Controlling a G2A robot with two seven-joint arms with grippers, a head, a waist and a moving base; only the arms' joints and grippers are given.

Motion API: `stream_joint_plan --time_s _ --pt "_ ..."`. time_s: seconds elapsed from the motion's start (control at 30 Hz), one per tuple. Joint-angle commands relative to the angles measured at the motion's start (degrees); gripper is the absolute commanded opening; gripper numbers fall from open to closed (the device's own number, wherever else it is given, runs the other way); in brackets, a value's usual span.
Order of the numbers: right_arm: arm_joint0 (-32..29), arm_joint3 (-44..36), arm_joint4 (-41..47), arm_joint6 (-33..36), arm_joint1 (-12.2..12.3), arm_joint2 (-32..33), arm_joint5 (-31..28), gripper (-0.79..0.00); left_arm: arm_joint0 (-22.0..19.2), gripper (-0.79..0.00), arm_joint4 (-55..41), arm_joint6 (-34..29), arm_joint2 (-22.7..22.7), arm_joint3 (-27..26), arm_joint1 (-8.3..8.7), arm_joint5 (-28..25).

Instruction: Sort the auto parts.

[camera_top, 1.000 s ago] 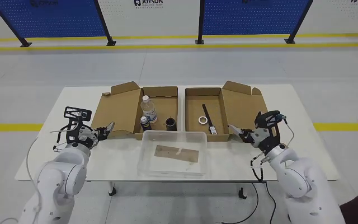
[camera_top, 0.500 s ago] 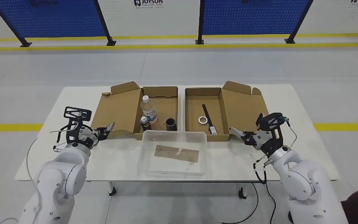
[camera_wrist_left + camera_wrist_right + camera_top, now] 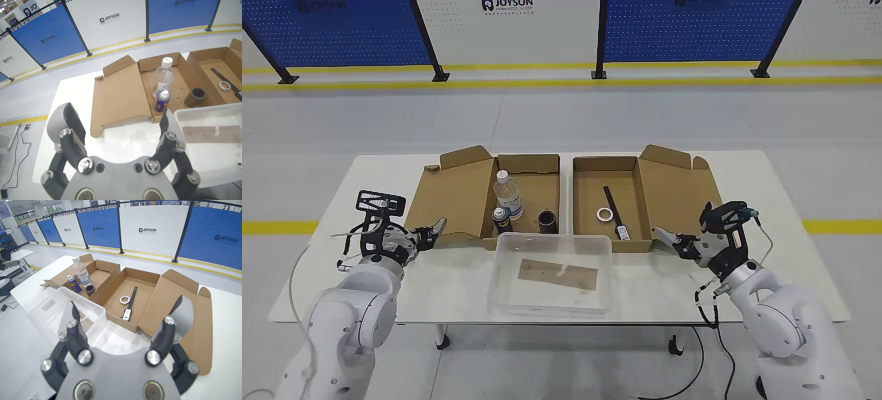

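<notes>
The left gripper [image 3: 438,229] hung over the table [image 3: 457,290] to the left of the clear bin [image 3: 498,272], its fingers spread wide with nothing between them. Behind the bin's left half sat an open left box [image 3: 538,188]. It held an upright water bottle [image 3: 507,193], a spray can [image 3: 501,219] nearer the bin, and a black cylinder [image 3: 547,221] by the wall closest to the bin. Behind the bin's right half, the right box [image 3: 587,195] held a metal ring [image 3: 605,214] just beside a black bar [image 3: 610,200]. Right of the bin, the right gripper [image 3: 663,236] hovered, fingers likewise apart and empty.
</notes>
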Motion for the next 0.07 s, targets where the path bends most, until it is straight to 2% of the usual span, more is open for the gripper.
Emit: stream_joint_plan --time_s 0.0,0.03 --pt "0.0 0.0 0.0 0.0 0.0 0.0 0.0 0.000 0.0 0.000 0.0 0.0 0.0 0.0 0.00 0.0" --pt "0.0 0.0 0.0 0.0 0.0 0.0 0.0 0.000 0.0 0.000 0.0 0.0 0.0 0.0 0.00 0.0"
